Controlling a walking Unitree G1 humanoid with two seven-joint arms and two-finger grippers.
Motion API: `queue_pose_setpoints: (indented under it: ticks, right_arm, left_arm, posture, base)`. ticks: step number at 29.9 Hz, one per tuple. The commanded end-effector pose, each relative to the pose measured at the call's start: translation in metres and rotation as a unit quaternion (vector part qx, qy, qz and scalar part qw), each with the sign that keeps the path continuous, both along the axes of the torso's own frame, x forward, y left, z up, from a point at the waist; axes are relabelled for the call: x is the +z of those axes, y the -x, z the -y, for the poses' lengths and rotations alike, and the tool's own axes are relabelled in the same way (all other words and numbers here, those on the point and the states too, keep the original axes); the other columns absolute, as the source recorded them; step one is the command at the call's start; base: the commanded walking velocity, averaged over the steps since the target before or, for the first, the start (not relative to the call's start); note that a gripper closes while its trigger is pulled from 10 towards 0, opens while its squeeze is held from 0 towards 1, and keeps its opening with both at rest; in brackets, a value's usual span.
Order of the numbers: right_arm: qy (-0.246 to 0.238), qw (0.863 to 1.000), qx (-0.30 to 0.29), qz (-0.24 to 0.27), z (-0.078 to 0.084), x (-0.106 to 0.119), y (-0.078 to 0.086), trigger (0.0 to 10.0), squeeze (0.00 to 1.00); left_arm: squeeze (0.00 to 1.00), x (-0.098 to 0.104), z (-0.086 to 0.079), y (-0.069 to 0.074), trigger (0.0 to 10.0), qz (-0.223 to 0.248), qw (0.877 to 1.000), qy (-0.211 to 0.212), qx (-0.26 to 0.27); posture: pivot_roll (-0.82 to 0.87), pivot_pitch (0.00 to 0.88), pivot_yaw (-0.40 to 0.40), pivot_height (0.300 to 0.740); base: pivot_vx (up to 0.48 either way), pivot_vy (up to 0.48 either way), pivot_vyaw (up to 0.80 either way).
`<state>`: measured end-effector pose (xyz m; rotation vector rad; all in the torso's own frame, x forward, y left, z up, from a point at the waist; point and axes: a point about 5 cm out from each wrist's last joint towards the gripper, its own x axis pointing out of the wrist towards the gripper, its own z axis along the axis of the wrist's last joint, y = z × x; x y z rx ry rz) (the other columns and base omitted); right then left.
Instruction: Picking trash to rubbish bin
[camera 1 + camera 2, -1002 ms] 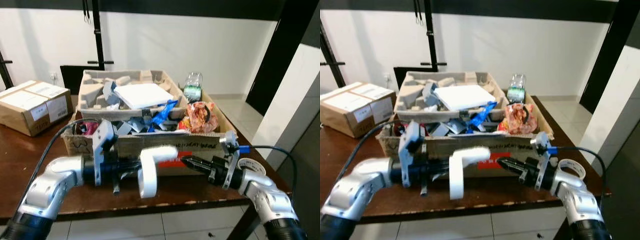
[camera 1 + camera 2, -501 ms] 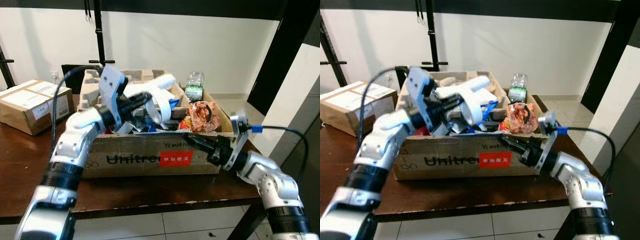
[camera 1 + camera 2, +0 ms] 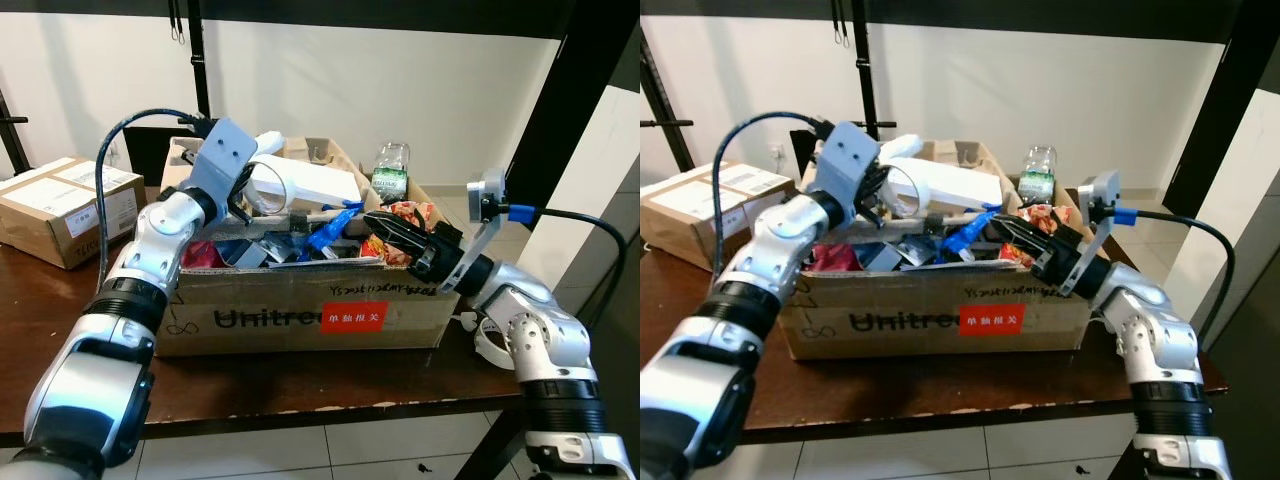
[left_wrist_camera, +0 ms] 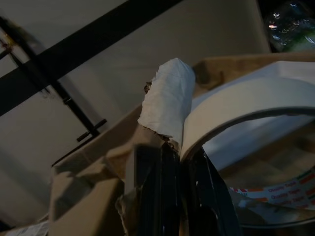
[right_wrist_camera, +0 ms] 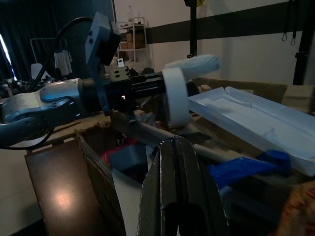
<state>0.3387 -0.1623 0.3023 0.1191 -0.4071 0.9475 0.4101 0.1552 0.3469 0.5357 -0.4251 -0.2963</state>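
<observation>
- Large brown cardboard box of trash [image 3: 300,318] stands at the dark wooden table's [image 3: 40,340] front edge.
- Smaller taped cardboard box [image 3: 60,205] sits at its left edge.

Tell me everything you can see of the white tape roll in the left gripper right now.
The white tape roll is a wide ring of white tape, with a lumpy white paper-like wad against its outer face. The left gripper is shut on it, black fingers pinching the band so the ring stands on edge. It hangs over the rear left part of the open cardboard box, beside the flat white foam sheet. Whether it touches the sheet is unclear.
</observation>
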Motion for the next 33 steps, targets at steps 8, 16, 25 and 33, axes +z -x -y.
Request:
queue_pose_setpoints:
  ticks: [8,16,25,33]
  right_arm:
    - [0.088,0.996,0.010,-0.006,-0.015,-0.006,0.003,10.0,0.00]
    - [0.100,0.995,0.002,-0.008,-0.016,-0.005,0.002,10.0,0.00]
    - [0.104,0.994,-0.016,-0.012,-0.014,-0.007,-0.001,10.0,0.00]
    - [0.102,0.994,-0.028,-0.011,-0.011,-0.006,-0.002,10.0,0.00]
  left_arm:
    - [0.00,0.006,0.010,-0.004,10.0,-0.005,1.000,0.022,-0.021]
    - [1.00,0.008,0.010,-0.006,10.0,-0.004,0.999,0.036,-0.023]
    - [0.00,0.016,0.002,-0.006,10.0,0.009,0.998,0.055,-0.003]
    - [0.00,0.029,-0.004,-0.004,10.0,0.017,0.994,0.110,-0.009]
  posture:
    - [-0.07,0.120,-0.018,0.740]
    - [-0.07,0.121,-0.019,0.740]
    - [-0.07,0.121,-0.021,0.740]
    - [-0.07,0.121,-0.021,0.740]
  base:
    - [0.000,0.000,0.00]
    - [0.000,0.000,0.00]
    - [0.000,0.000,0.00]
    - [0.000,0.000,0.00]
